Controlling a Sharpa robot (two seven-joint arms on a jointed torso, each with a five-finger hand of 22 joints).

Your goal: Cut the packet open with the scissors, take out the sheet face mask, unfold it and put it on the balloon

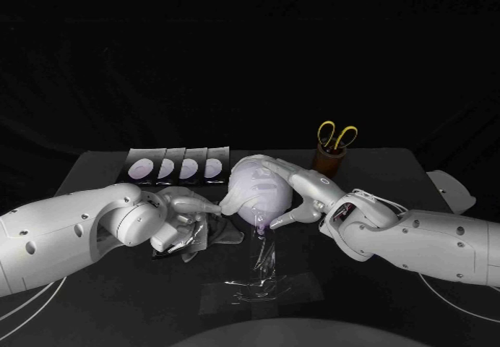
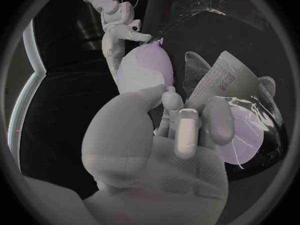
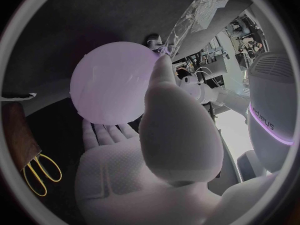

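Black table against a dark backdrop.

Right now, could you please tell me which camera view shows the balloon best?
The right wrist view: the balloon looks round and nearly whole. In the head view the right hand covers part of it; in the left wrist view the left hand hides part.

Four packets lie in a row at the far left of the table. One more packet is in the left hand. There is one balloon, one pair of scissors, one cup, and one clear plastic sheet near the middle.
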